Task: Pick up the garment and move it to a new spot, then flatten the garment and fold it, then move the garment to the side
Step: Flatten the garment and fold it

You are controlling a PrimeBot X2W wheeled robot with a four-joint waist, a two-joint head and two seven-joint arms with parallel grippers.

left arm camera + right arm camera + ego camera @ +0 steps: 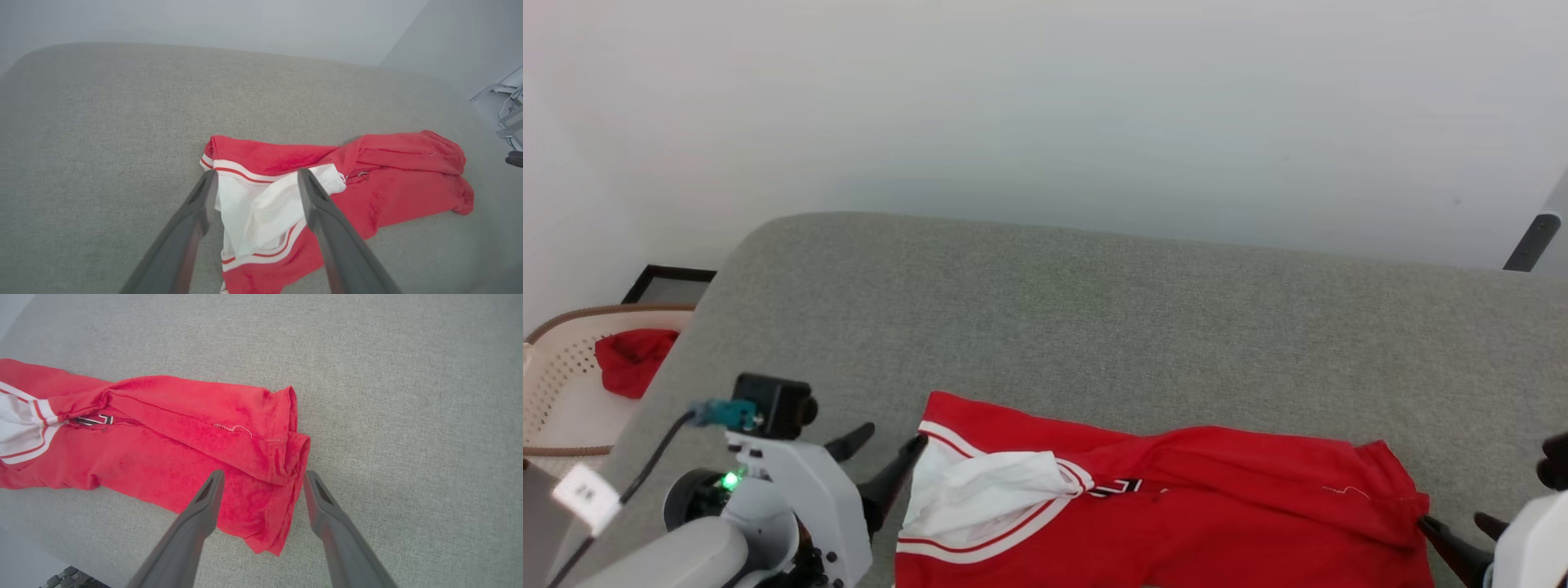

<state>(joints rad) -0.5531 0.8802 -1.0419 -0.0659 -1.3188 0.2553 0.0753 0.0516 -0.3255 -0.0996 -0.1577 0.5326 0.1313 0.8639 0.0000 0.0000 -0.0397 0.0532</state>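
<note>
The garment (1176, 506) lies crumpled lengthwise on a grey upholstered surface (1094, 310), near that surface's front edge. Its white sleeve (988, 482), with red-and-white striped trim, is bunched at the garment's left end. Small dark lettering (1123, 488) shows in a fold just right of the sleeve. The garment's right end is plain red, folded over on itself, with a loose pale thread on it.

The left gripper (896, 434) sits at the garment's left end with its jaws spread wide and nothing between them. In the head view one fingertip lies just beside the sleeve's edge. In the left wrist view the two fingers frame the white sleeve. Whether either finger touches the cloth cannot be told.

The right gripper (1450, 520) is at the garment's right end, also wide open and empty. In the right wrist view one finger overlaps the red cloth, and the other stands over bare grey fabric just beside the hem corner.

Well to the left of the garment, off the surface, a pale perforated basket (556, 359) holds a small plain red cloth (633, 359).
</note>
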